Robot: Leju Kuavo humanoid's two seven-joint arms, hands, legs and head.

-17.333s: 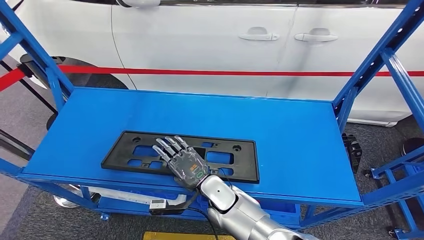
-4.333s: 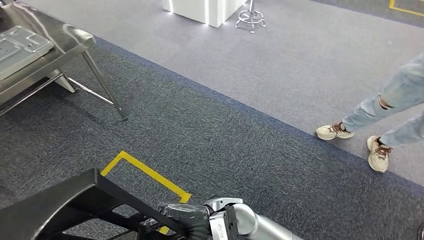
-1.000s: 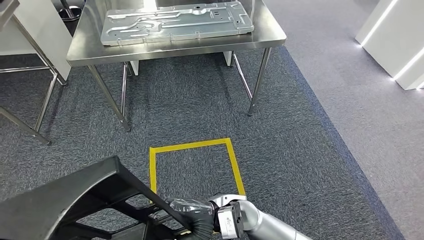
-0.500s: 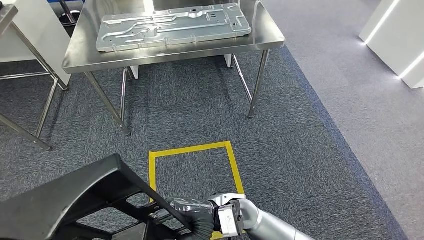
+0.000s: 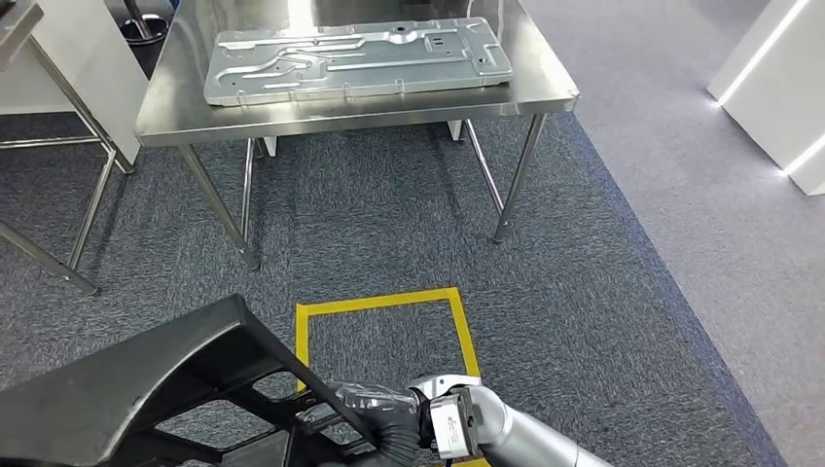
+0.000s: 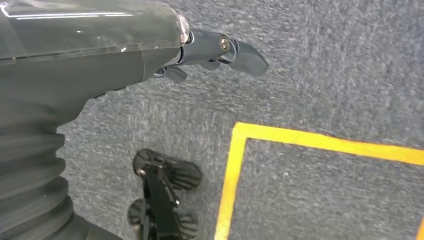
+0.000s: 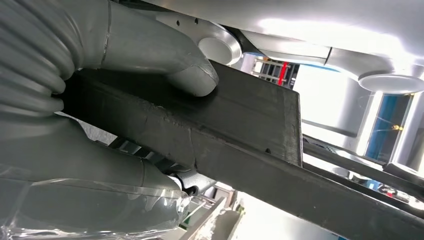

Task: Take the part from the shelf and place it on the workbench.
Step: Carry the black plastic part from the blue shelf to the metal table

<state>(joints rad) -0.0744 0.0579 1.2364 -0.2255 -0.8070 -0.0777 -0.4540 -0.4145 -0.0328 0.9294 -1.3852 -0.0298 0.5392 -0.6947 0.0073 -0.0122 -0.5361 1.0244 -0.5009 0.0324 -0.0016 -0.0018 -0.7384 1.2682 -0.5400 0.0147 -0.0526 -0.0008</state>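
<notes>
The black plastic part (image 5: 146, 389), a long frame with cut-outs, hangs low on the left in the head view, over the carpet. My right hand (image 5: 375, 420) grips its edge. In the right wrist view the thumb (image 7: 185, 70) presses on the part's dark bar (image 7: 240, 125), with the fingers wrapped under it. The steel workbench (image 5: 360, 112) stands ahead across the carpet and carries a large silver stamped panel (image 5: 355, 60). My left hand (image 6: 100, 60) hangs over the carpet with loosely bent fingers and holds nothing.
A yellow tape square (image 5: 384, 341) marks the carpet between me and the workbench; its tape line (image 6: 230, 170) lies under my left hand. A second steel table's legs (image 5: 58, 195) stand at the left. A white block (image 5: 778, 88) stands at the far right.
The whole view has shifted: workbench and yellow square sit a little lower and further right than half a second ago. My right hand keeps its grip on the part.
</notes>
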